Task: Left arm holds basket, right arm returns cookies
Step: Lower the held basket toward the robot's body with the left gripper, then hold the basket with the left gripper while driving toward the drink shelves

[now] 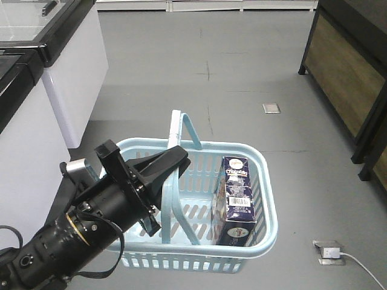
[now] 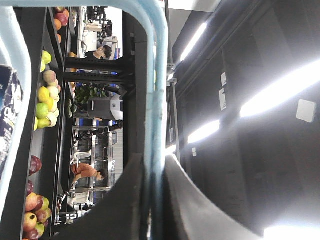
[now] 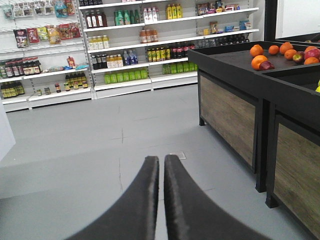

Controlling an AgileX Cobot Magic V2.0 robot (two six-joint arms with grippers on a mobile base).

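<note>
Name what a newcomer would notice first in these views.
In the front view, a light blue basket hangs mid-frame over the grey floor. The left pincer is clamped on its handle, and the navy cookie box stands on end inside at the right. In the right wrist view, the right pincer is shut and empty, pointing toward stocked shelves.

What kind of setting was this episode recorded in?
Most likely a supermarket, or a mock-up of one. There are shelves of bottled drinks, a dark produce stand holding oranges, and a light blue shopping basket with a cookie box inside.
</note>
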